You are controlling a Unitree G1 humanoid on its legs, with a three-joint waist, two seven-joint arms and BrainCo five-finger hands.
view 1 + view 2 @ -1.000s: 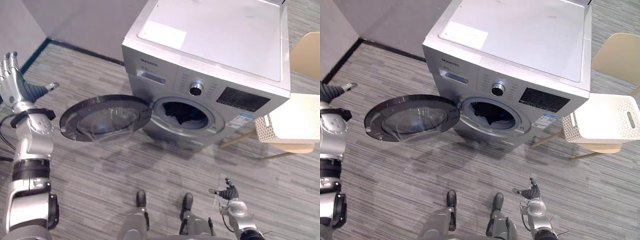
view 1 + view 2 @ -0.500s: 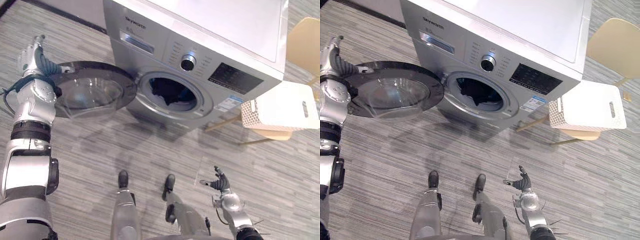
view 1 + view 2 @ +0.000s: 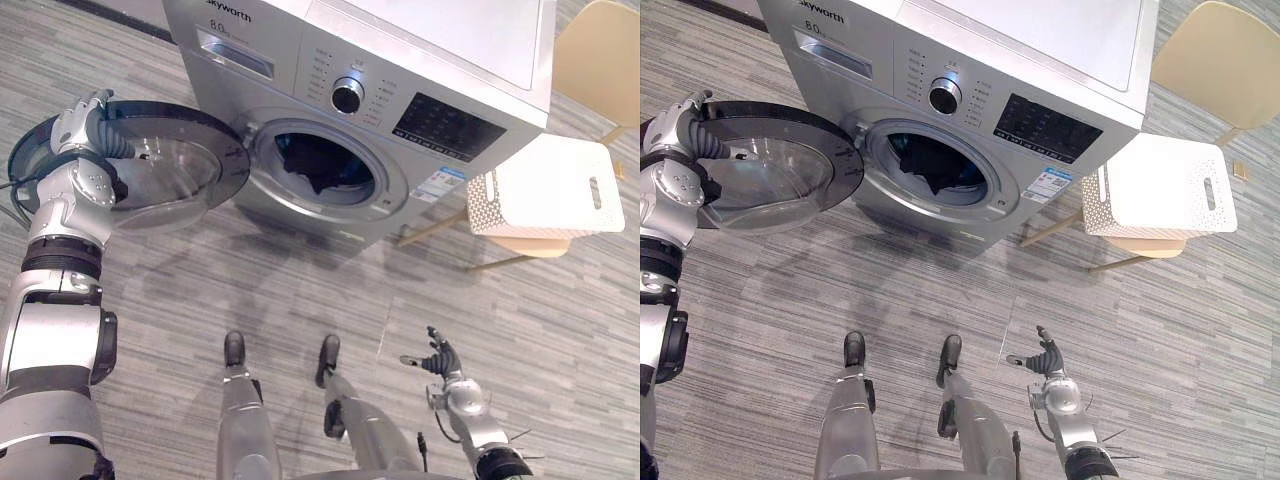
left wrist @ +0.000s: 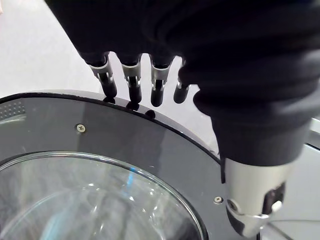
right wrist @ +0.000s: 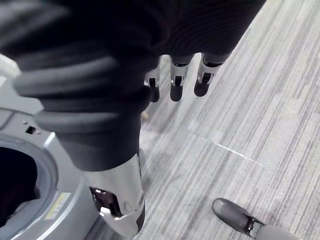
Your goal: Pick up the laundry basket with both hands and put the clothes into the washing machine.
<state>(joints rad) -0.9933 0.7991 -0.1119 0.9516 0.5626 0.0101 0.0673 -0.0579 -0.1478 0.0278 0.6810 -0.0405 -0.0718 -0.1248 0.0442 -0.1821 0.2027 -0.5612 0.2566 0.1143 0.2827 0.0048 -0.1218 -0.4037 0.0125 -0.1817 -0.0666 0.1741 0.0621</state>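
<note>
The silver washing machine (image 3: 300,60) stands with its round glass door (image 3: 185,175) swung open to the left. Dark clothes (image 3: 315,165) lie inside the drum. My left hand (image 3: 90,120) is at the door's outer edge, and in the left wrist view its straight fingers (image 4: 131,82) rest on the door's dark rim (image 4: 100,130). My right hand (image 3: 440,360) hangs open low over the floor at the lower right, holding nothing; its fingers (image 5: 177,82) are relaxed. The white perforated laundry basket (image 3: 545,185) rests on a chair to the right of the machine, away from both hands.
A pale wooden chair (image 3: 590,50) carries the basket right of the machine. Grey striped flooring (image 3: 520,310) stretches in front of the machine. The open door juts out over the floor on the left.
The camera has tilted, shifting the whole scene. My left hand has come from raised at the far left down onto the door's outer rim. The right hand has barely moved.
</note>
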